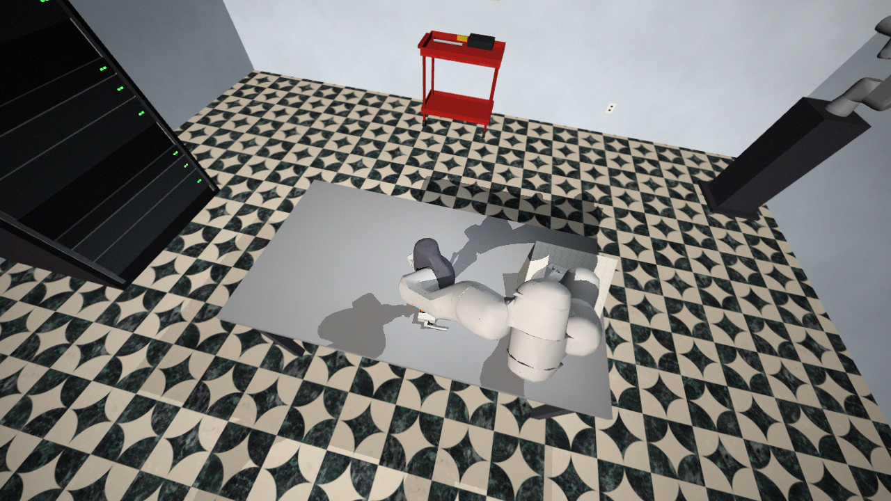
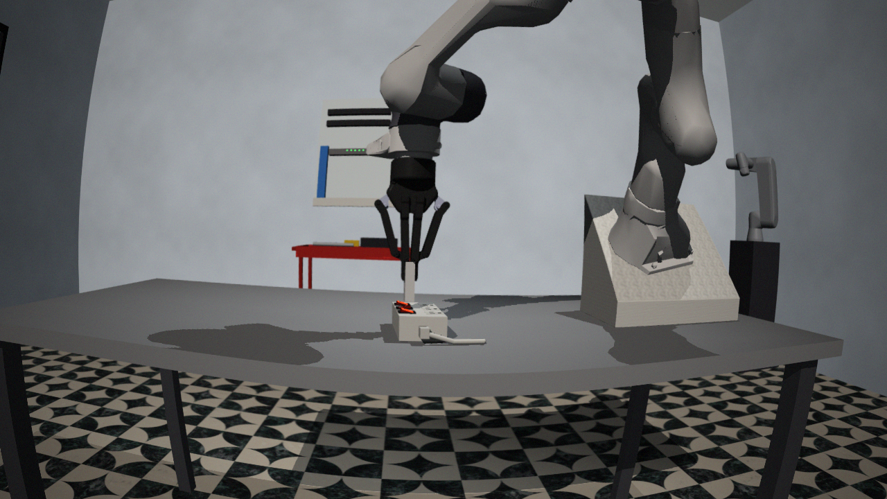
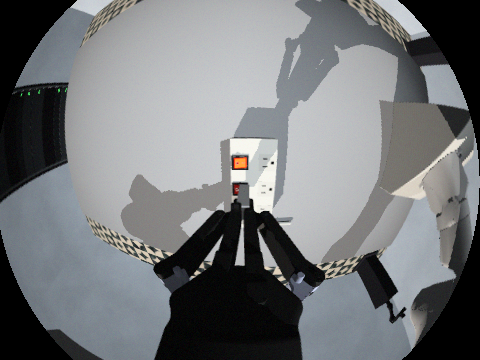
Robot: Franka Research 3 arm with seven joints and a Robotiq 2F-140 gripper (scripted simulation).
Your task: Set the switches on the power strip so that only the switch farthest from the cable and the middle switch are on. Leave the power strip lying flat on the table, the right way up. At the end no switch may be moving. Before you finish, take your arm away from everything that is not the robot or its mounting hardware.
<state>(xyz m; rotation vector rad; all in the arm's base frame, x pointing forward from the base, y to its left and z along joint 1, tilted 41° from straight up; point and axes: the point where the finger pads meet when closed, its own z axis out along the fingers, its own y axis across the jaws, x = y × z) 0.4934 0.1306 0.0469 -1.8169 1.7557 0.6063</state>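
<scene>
A white power strip [image 2: 419, 320] lies flat on the grey table, its cable [image 2: 455, 339] leaving the near end. It also shows in the wrist view [image 3: 252, 170] and, mostly hidden under the arm, in the overhead view [image 1: 429, 321]. Red switches [image 2: 405, 306] run along its left side. In the wrist view the farthest switch [image 3: 240, 163] glows orange; the middle switch [image 3: 236, 190] looks darker red and is partly covered by my fingertips. The nearest switch is hidden. My gripper [image 2: 409, 286] [image 3: 244, 192] is shut and empty, pointing straight down, tips just above the switch row.
The robot's pale wedge base [image 2: 657, 273] stands on the table to the right. A red cart [image 1: 461, 73] stands by the far wall. A black server rack [image 1: 81, 142] is at the left, a black pedestal [image 1: 782, 155] at the right.
</scene>
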